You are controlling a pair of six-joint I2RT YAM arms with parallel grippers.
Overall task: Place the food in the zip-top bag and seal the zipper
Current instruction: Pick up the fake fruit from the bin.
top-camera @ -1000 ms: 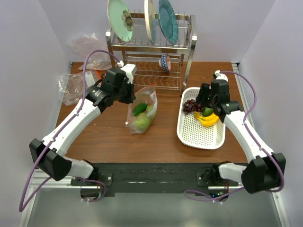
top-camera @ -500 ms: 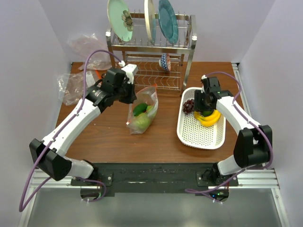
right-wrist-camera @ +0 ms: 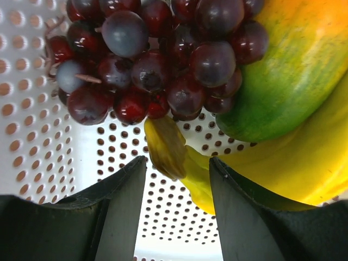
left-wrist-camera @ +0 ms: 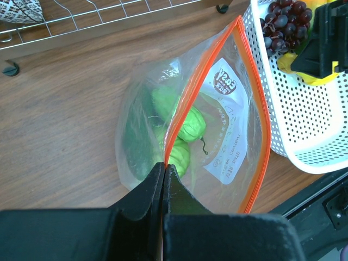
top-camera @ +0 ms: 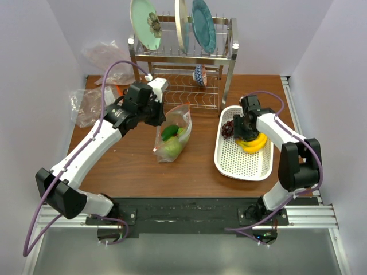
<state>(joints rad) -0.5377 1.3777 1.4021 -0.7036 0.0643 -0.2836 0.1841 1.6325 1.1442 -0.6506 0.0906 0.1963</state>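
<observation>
From above, the zip-top bag [top-camera: 172,134] stands left of the white basket [top-camera: 241,166], with green food [top-camera: 171,148] inside it. In the left wrist view, the left gripper [left-wrist-camera: 164,166] is pinched tight on the zipper [left-wrist-camera: 209,60], beside the basket. In the right wrist view, the right gripper [right-wrist-camera: 178,160] is in the basket, its fingers apart on each side of the bananas' [right-wrist-camera: 293,163] stem, and the grapes [right-wrist-camera: 147,54] are in the basket too.

My right jaws straddle the banana stem [right-wrist-camera: 166,147] in the basket [top-camera: 232,163], grapes [right-wrist-camera: 136,60] crowding right ahead. Bare worktop [top-camera: 198,166] runs between basket and bag [top-camera: 172,142], whose mouth gapes; the dish rack [top-camera: 183,94] walls off the far side.
</observation>
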